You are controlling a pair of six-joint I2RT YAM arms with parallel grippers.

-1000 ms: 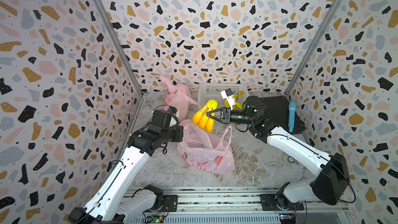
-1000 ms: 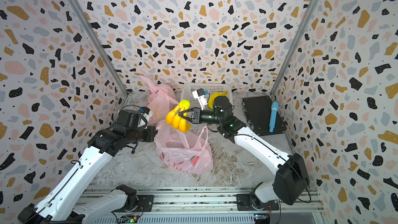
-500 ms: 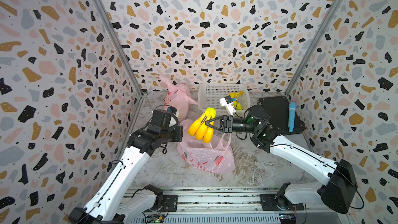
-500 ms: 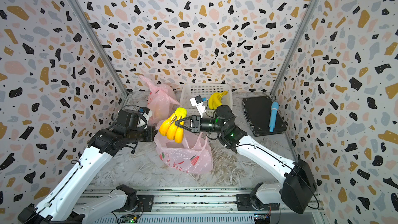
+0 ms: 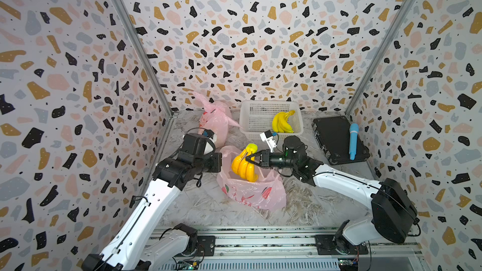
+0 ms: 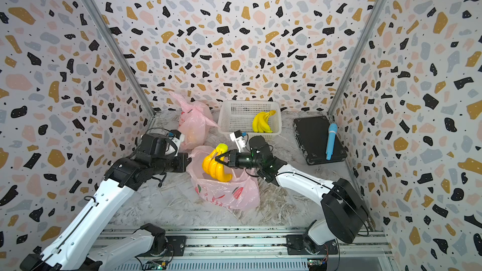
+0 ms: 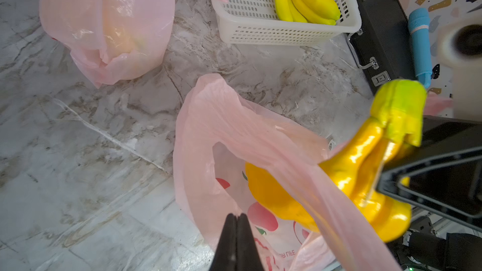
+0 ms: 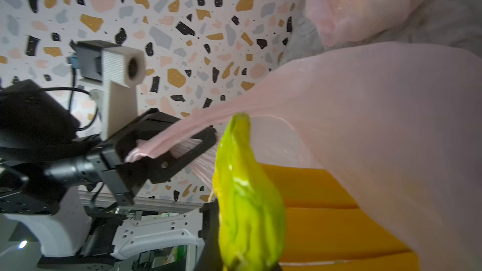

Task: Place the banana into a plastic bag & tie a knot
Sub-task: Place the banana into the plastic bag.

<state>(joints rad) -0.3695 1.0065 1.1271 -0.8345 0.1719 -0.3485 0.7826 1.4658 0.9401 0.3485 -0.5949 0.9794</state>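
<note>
The banana (image 5: 243, 166) hangs stem-up with its long axis near vertical. Its lower tips are inside the mouth of the plastic bag (image 5: 254, 196), which rests on the desk (image 5: 208, 209). The jaws of the right arm (image 5: 339, 182) reach in level from the robot's right and are clamped narrow on the neck, just below the green crown. The bag cavity lies directly below these jaws, so the likely next move is straight down, then release. The jaws of the left arm (image 5: 161, 199) are pinched fully together on the bag handle, holding the rim up and open.

Blue microphone (image 5: 353, 140) lies on black case (image 5: 331, 139) beside white basket (image 5: 255, 121).
</note>
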